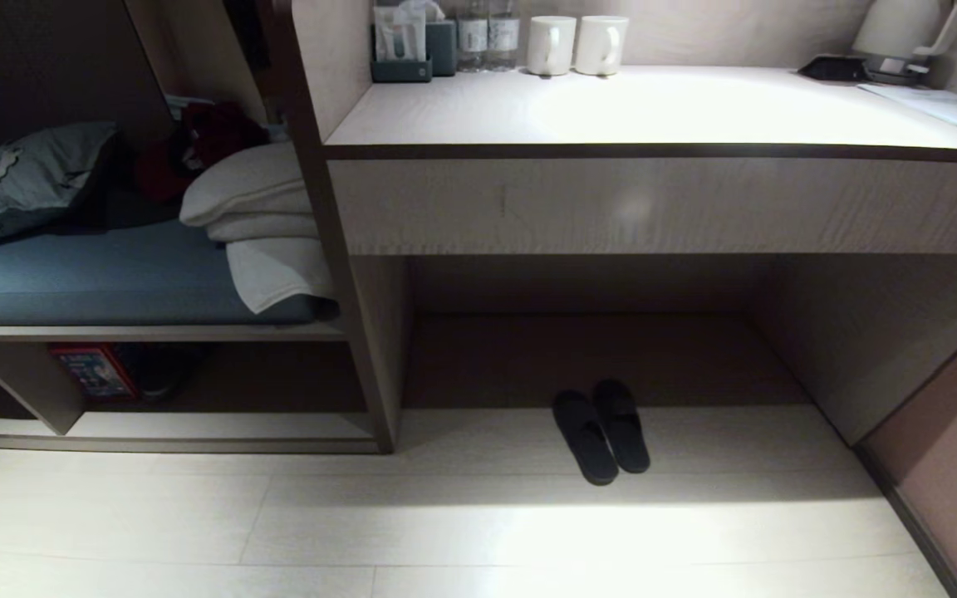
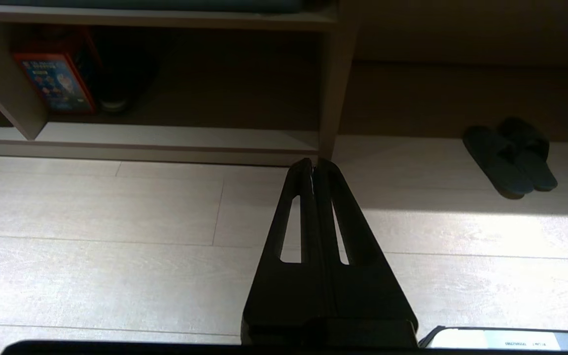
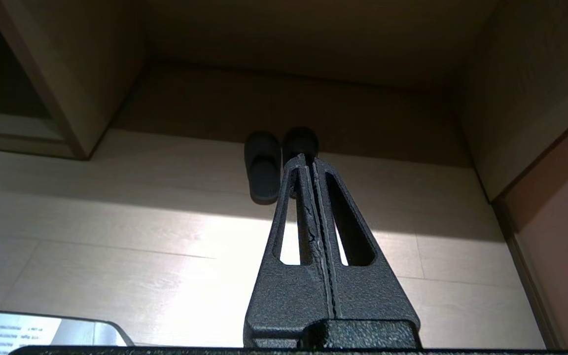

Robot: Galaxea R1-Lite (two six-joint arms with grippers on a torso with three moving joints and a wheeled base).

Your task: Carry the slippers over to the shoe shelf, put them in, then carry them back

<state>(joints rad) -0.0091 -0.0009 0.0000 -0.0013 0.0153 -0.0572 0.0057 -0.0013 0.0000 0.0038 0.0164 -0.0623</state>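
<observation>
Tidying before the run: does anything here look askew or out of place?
Little stands out. The pair of flat dark fabric slippers lies neatly side by side on the pale floor under the desk; only a white towel droops off the blue cushion.

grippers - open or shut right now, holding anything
Left gripper: shut, holding nothing.
Right gripper: shut, holding nothing; the slippers lie on the floor.
</observation>
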